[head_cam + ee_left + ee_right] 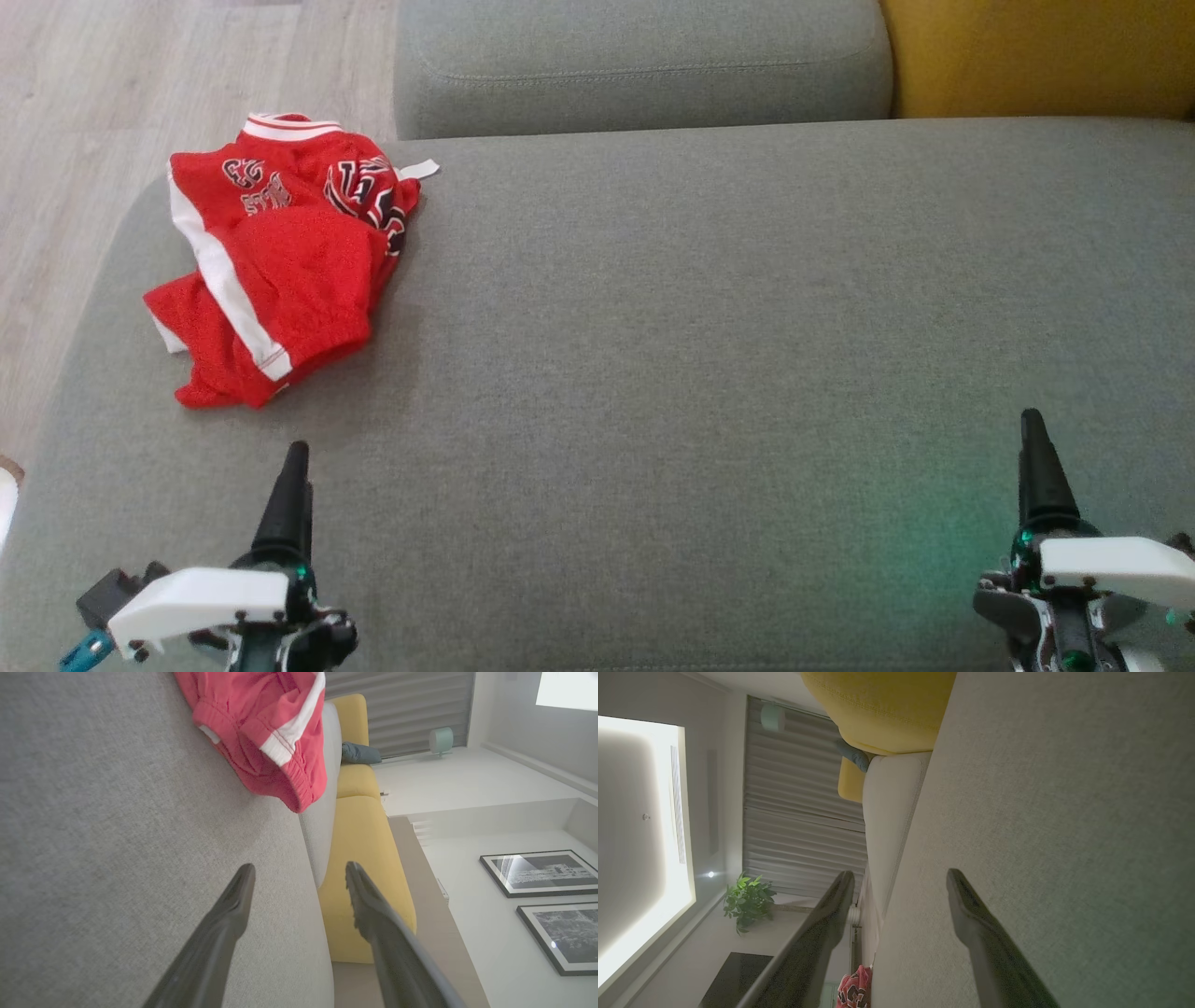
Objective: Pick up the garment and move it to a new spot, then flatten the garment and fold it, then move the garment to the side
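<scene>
Crumpled red short-sleeved jersey T-shirt with white trim and black-and-white lettering (280, 261) lying bunched at far-left end of grey fabric sofa seat (700, 327), near seat edge. Small white care label (418, 170) sticking out toward grey backrest cushion (644, 65). Your left claw (294, 467) sitting near shirt, not touching, fingers standing apart, gripping nothing. Your right claw (1032, 429) sitting well apart at opposite end, fingers likewise apart, gripping nothing.

1. From the head we look down on the seat (709, 373), backrest (644, 65) far.
2. Our left wrist camera skims the seat, rolled sideways, near the garment (252, 709).
3. Our right wrist camera, rolled too, shares seat and distant garment.
</scene>
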Controlling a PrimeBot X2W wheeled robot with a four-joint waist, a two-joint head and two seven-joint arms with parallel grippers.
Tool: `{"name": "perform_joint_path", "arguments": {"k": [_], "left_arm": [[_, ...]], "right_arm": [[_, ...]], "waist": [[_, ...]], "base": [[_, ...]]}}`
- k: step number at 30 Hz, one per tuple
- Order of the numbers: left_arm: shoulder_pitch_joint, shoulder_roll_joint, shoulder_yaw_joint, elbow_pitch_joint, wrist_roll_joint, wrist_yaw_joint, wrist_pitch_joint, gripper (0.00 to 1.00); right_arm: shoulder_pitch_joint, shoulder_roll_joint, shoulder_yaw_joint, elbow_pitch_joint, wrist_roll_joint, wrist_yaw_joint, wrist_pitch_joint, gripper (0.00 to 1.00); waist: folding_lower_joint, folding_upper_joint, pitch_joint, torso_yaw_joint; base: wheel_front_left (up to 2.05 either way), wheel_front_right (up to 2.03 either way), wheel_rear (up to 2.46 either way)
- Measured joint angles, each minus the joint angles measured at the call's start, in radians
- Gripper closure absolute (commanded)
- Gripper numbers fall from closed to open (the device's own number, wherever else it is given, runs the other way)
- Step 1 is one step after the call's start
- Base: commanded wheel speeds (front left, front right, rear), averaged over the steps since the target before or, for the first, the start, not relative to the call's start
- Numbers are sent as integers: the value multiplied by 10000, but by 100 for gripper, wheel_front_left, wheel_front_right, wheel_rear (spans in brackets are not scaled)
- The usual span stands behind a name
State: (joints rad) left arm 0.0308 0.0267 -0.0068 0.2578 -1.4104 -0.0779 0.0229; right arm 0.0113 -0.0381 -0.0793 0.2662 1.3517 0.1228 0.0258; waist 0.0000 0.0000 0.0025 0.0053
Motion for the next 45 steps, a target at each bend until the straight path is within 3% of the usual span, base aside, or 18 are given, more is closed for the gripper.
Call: {"name": "perform_joint_path", "arguments": {"k": [12, 22, 45], "left_arm": [[1, 6, -405, -305, 1643, 261, -345, 0], [1, 12, -786, -437, 3685, 430, -652, 0], [19, 31, -1089, -608, 6876, 652, -1279, 0]], "right_arm": [[0, -2, 301, -481, -1829, 0, -376, 0], [2, -4, 698, -769, -3856, 0, -635, 0], [11, -10, 1260, -614, -6878, 0, -1319, 0]], "waist": [[0, 0, -55, 61], [0, 0, -124, 96], [0, 0, -211, 143]], "base": [[0, 0, 0], [0, 0, 0], [0, 0, 0]]}}
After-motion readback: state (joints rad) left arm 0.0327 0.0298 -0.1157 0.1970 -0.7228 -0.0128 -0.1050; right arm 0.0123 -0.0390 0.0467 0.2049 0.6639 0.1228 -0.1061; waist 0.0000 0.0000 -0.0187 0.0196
